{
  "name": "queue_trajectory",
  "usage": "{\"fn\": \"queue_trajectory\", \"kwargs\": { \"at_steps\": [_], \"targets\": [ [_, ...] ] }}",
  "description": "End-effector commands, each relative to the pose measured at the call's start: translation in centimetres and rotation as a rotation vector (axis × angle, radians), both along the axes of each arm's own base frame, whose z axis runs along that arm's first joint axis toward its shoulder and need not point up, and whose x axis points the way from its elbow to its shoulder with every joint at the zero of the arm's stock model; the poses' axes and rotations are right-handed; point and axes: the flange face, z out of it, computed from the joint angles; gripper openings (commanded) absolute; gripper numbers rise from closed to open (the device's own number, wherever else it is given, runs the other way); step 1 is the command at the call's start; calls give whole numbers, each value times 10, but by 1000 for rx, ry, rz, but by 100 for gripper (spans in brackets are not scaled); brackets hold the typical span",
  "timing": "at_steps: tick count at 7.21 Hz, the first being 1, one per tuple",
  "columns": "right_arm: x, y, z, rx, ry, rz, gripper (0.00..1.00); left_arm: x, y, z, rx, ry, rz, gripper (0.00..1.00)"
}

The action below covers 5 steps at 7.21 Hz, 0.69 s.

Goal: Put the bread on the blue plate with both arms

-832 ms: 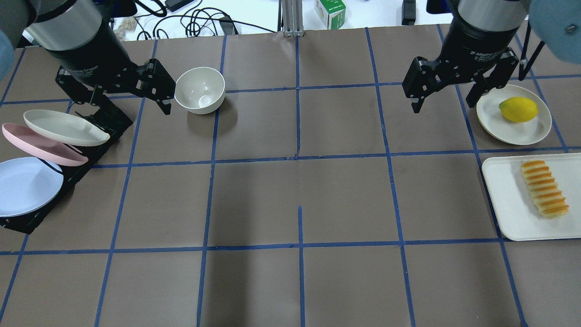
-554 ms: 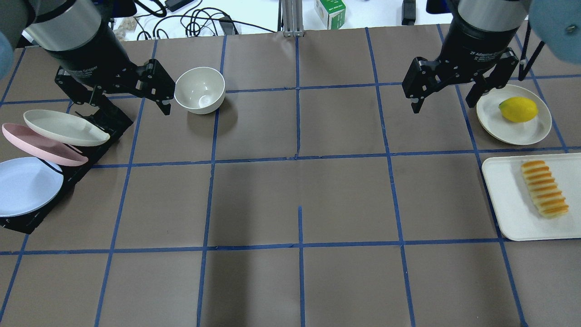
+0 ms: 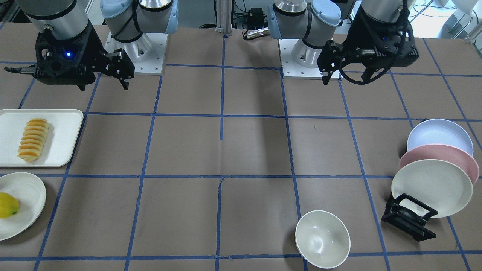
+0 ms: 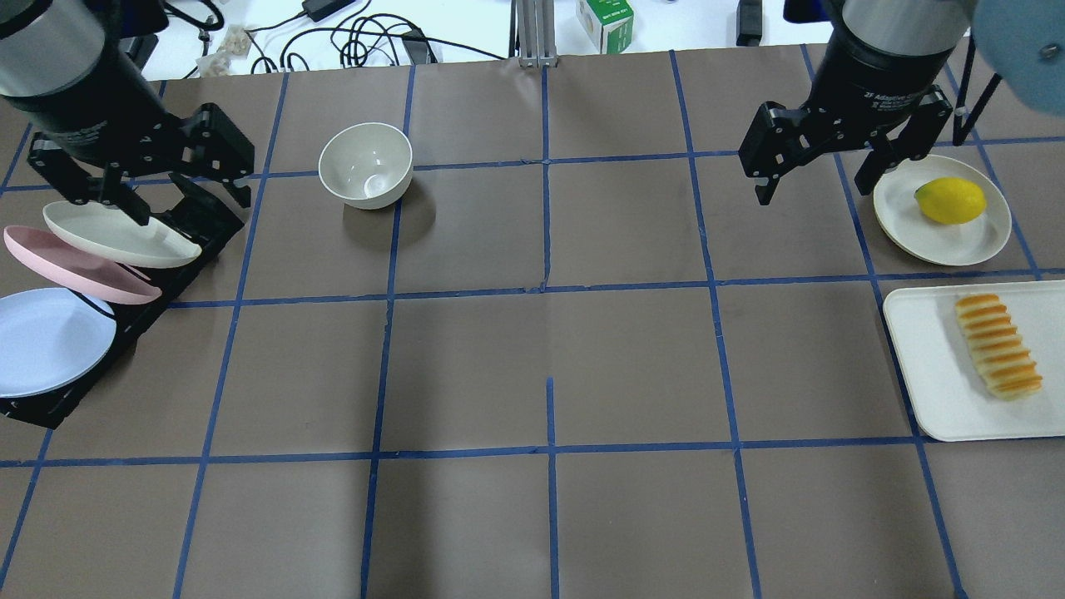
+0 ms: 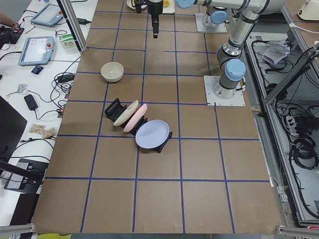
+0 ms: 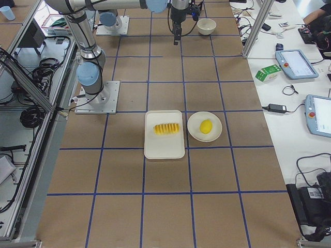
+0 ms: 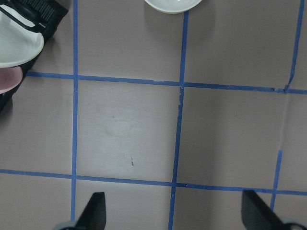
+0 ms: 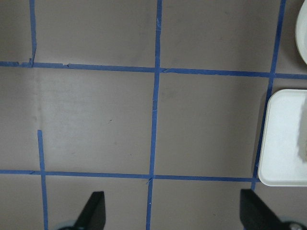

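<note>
Noted: bread (image 4: 998, 346) lay on tray (image 4: 919, 383), long axis front-to-back, outboard of your right gripper (image 4: 814, 193), spread and empty; blue plate (image 4: 46, 341) sat racked near left gripper (image 4: 190, 208), likewise spread.

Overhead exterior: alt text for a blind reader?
Two open, empty claws hang over a gridded table. The left claw is by a rack holding the blue plate, a pink plate and a cream plate; the right claw is by a yellow fruit, the bread on a white tray nearby.

robotics lab, blue-taped grid table (image 4: 549, 516), teach pendants (image 5: 36, 51), loose cables (image 4: 366, 42)
</note>
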Motion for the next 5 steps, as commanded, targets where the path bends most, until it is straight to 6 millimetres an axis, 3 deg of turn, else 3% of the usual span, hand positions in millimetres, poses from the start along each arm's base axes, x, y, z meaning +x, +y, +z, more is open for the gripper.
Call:
{"fn": "queue_trajectory", "kwargs": {
  "at_steps": [1, 3, 4, 5],
  "targets": [
    [-70, -12, -6, 18, -4, -125, 100, 133, 12, -14, 23, 9, 269, 100],
    [-162, -9, -32, 50, -23, -85, 100, 249, 41, -47, 120, -14, 305, 100],
    [-206, -1, -45, 62, -46, -71, 100, 288, 39, -74, 131, -127, 316, 100],
    [-242, 4, -61, 37, -38, -88, 100, 308, 39, -106, 184, -194, 307, 100]
  ]
}}
